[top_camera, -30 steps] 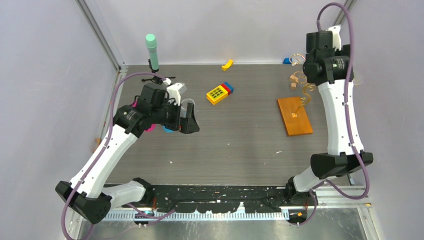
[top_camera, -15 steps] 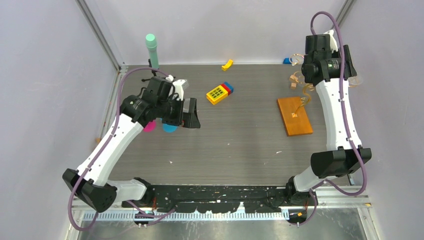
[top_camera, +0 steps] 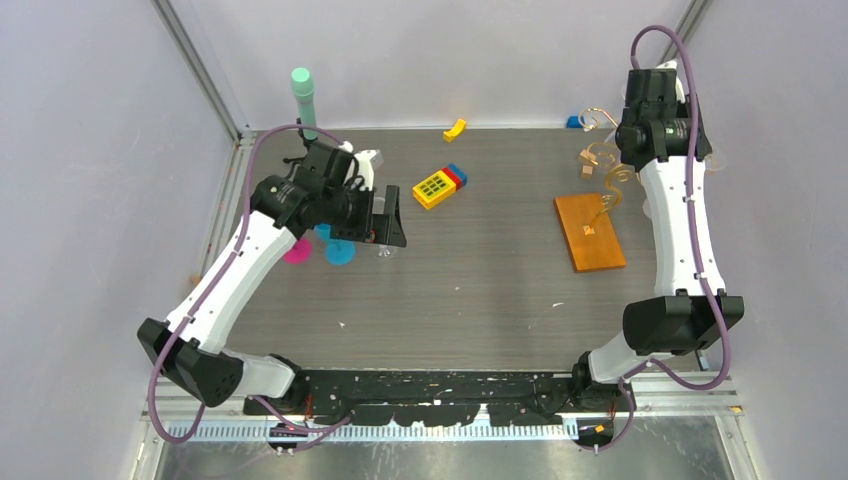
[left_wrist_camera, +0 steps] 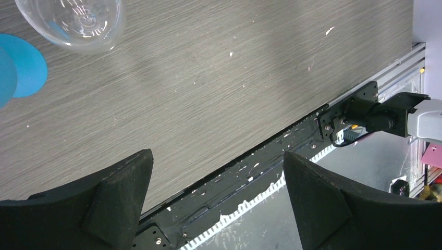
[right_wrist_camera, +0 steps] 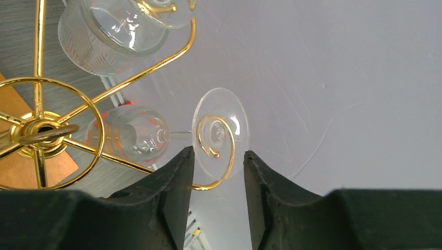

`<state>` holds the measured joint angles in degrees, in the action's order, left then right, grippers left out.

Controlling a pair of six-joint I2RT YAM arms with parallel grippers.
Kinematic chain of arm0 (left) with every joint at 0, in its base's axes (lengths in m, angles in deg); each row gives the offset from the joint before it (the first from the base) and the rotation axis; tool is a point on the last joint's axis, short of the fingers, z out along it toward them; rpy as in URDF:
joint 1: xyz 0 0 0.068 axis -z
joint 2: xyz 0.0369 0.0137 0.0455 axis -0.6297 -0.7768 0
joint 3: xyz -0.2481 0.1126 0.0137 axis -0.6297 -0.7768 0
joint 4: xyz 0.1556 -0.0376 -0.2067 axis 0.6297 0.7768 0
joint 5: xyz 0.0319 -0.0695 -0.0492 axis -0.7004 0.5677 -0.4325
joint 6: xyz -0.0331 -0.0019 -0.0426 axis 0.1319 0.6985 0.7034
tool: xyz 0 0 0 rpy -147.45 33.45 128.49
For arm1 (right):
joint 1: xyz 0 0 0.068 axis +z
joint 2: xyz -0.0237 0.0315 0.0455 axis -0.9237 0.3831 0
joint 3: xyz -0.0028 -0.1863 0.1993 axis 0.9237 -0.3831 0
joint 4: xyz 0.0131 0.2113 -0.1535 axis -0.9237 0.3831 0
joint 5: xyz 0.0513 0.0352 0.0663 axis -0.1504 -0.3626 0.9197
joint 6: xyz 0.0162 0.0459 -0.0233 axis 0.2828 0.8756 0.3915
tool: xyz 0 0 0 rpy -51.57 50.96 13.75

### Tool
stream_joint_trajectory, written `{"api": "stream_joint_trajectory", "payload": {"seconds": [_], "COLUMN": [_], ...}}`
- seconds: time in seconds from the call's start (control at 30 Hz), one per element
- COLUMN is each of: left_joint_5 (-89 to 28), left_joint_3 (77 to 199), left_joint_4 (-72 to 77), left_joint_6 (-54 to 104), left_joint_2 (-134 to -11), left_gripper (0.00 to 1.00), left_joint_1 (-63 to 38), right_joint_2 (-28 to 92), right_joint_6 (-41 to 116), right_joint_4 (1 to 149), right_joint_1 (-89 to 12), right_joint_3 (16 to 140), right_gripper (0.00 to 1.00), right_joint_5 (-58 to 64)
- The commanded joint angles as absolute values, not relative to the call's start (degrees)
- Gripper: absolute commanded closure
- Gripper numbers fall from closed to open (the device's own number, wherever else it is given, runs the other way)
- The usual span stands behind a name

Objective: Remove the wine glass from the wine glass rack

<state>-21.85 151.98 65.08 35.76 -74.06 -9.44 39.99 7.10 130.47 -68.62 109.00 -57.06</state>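
The wine glass rack's wooden base [top_camera: 590, 232] lies at the right of the table, with its gold spiral arms [top_camera: 600, 150] above it. In the right wrist view I look down on the gold rack [right_wrist_camera: 47, 127]. A clear wine glass [right_wrist_camera: 130, 133] hangs from a spiral arm by its round foot [right_wrist_camera: 221, 125]. A second glass [right_wrist_camera: 109, 31] hangs higher in that view. My right gripper [right_wrist_camera: 219, 161] is closing, its fingertips [right_wrist_camera: 180, 172] either side of the spiral's end, just below the foot. My left gripper [left_wrist_camera: 218, 159] is open and empty over the table's left side.
A clear glass [left_wrist_camera: 70, 21] stands by a blue disc [left_wrist_camera: 23, 65] under the left arm, and a pink disc [top_camera: 297, 250] lies beside them. A teal cylinder [top_camera: 303, 100], a yellow keypad toy [top_camera: 435, 188], a yellow piece [top_camera: 455, 128] and a small wooden block [top_camera: 586, 171] sit farther back.
The left arm has shifted slightly back, and its gripper now stands open with the clear glass on the table below. The right wrist has shifted slightly right at the rack.
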Motion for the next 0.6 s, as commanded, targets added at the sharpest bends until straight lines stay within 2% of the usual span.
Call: {"api": "stream_joint_trajectory", "payload": {"seconds": [0.0,0.13,0.43,0.57], "left_joint_5": [-21.81,-23.51,-24.91,-25.11], "left_joint_3": [154.7,154.7,154.32,154.36], "left_joint_4": [65.52,66.09,66.45,66.61], "left_joint_6": [35.8,35.78,35.25,35.0], "left_joint_2": [-73.66,-72.79,-72.27,-72.55], "left_gripper": [0.02,0.02,0.02,0.02], "left_joint_1": [-9.32,-9.32,-9.32,-9.32], "right_joint_2": [39.47,39.49,40.73,40.67], "right_joint_6": [6.53,6.7,5.6,5.2], "right_joint_4": [127.94,128.14,127.23,126.78], "right_joint_1": [-68.83,-68.79,-69.01,-69.14], "right_joint_3": [108.22,107.51,106.64,105.82], "right_gripper": [0.62,0.71,0.7,0.74], "right_joint_5": [-56.9,-56.4,-57.37,-58.06]}}
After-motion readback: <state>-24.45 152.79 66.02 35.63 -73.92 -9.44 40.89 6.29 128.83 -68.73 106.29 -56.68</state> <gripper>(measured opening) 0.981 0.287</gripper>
